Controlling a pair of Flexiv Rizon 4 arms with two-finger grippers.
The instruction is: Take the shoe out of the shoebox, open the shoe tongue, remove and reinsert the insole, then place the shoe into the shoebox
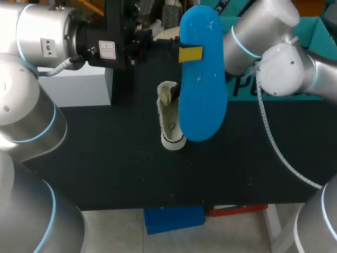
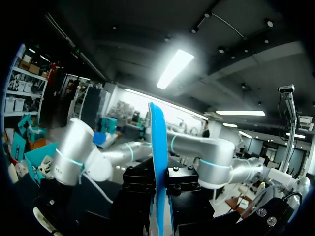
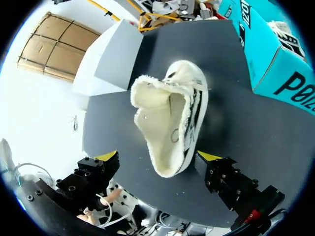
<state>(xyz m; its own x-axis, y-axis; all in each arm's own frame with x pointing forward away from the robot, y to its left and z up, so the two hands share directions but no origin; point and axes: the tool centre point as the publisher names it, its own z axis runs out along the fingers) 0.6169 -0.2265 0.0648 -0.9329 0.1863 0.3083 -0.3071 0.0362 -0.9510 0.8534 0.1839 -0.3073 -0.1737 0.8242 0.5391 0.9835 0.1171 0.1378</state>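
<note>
The left tool clenches the blue insole, held aloft in the frame's upper middle. The right tool hangs released over the white shoe, which lies mid-frame on the black table.

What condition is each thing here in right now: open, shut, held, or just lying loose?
insole: out of the shoe, held up in the air.
left gripper: shut on the insole.
shoe: lying loose on the table, mouth wide open.
right gripper: open, its fingers spread on either side of the shoe.
shoebox: on the table, top apparently open, this shoe not in it.
</note>
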